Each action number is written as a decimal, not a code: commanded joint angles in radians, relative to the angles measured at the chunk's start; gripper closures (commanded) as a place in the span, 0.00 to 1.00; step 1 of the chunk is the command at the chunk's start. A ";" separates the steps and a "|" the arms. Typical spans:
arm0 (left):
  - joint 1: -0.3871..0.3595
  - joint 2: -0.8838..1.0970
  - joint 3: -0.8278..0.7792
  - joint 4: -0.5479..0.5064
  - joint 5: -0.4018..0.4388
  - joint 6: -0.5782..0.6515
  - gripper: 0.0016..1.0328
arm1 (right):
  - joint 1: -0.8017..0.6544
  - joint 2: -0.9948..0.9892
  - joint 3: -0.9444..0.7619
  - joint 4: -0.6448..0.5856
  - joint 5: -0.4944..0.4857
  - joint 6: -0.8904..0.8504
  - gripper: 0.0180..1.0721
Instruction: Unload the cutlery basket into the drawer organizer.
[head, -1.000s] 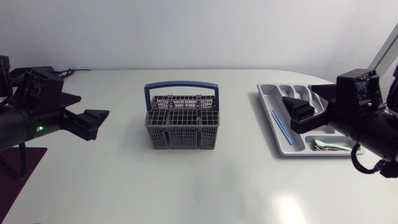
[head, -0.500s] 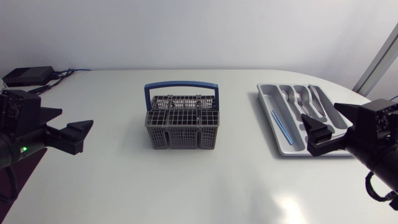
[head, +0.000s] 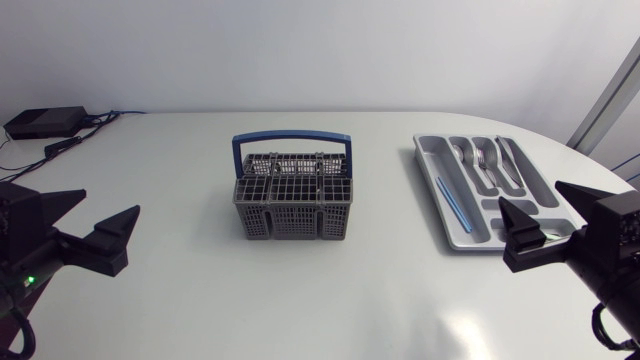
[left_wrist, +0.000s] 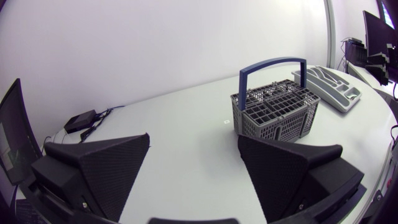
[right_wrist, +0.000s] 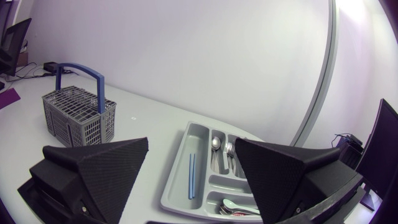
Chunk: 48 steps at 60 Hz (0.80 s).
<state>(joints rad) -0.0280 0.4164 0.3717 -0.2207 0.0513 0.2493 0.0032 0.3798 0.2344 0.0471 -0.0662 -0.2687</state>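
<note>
A grey plastic lattice cutlery basket (head: 293, 208) with a blue arched handle (head: 292, 139) is set at the middle of the smooth white tabletop (head: 200, 290). A light grey moulded plastic drawer organizer (head: 430, 152) lies at its 3 o'clock, well apart. Shiny metal spoons and forks (head: 487, 165) and two thin blue rods (head: 452, 205) are held in its compartments. Nothing is seen standing out of the basket. The left jaws, at 8 o'clock, and the right jaws, at 4 o'clock, are spread wide and hold nothing. Cutlery is judged hard, thin and slippery, best pinched across the stem; the basket is judged light and stiff, best taken by its handle
</note>
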 joint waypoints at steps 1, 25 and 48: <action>0.011 -0.044 -0.057 0.027 -0.002 -0.045 0.05 | -0.007 -0.042 -0.042 -0.013 0.015 0.041 0.05; 0.020 -0.243 -0.225 0.131 -0.028 -0.155 0.05 | -0.005 -0.223 -0.145 -0.031 0.042 0.163 0.05; 0.028 -0.416 -0.372 0.221 -0.051 -0.249 0.05 | -0.003 -0.380 -0.234 -0.047 0.066 0.269 0.05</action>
<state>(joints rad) -0.0074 0.0212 0.0311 -0.0235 0.0074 0.0391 0.0036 0.0185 0.0277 0.0063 -0.0124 -0.0437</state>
